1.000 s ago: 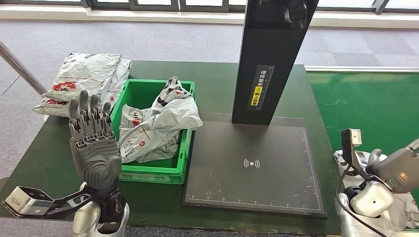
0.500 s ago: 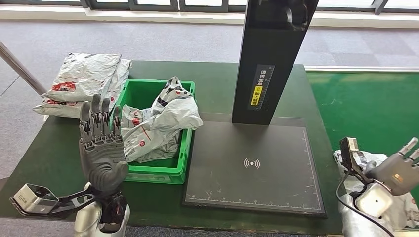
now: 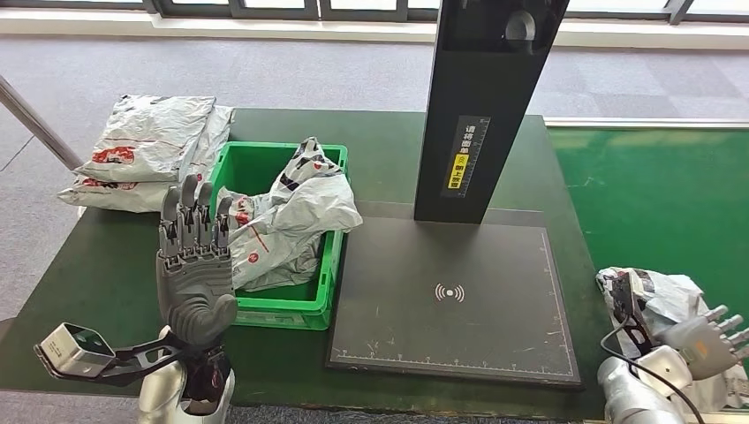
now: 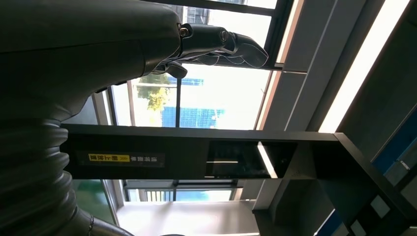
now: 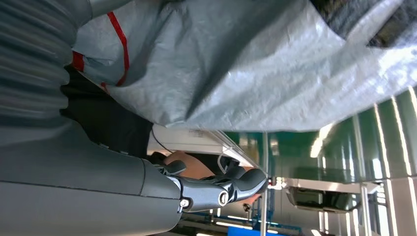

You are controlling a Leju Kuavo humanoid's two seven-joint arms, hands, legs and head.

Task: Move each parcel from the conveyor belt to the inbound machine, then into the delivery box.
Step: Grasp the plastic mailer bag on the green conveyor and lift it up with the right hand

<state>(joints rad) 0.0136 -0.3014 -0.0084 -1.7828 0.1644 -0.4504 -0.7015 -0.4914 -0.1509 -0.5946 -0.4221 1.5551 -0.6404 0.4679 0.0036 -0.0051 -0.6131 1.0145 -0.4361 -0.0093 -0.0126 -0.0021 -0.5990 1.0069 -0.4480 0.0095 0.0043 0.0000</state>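
Setting: dark green worktop before tall windows, with a bright green conveyor belt along its right side.
Inbound machine: flat black scanning plate with a tall black post rising behind it; nothing lies on the plate.
Delivery box: green plastic crate left of the plate, already holding crumpled grey plastic mailer bags. More grey mailer bags are stacked on the worktop beyond it.
Next parcel: crumpled grey plastic parcel with red print lies at the near edge of the belt, well apart from the plate.
Right hand: a second ago it was raised beside the parcel; it has now dropped low, with fingers spread and grasping nothing. From the wrist camera the grey plastic hangs just beside the fingers, but I cannot tell if they touch.
Left hand: upright in front of the crate, fingers straight and released, drifting slightly right.
Meaning: judged from this, the right hand is reaching in to pick up the belt parcel; the grasp is not yet made.
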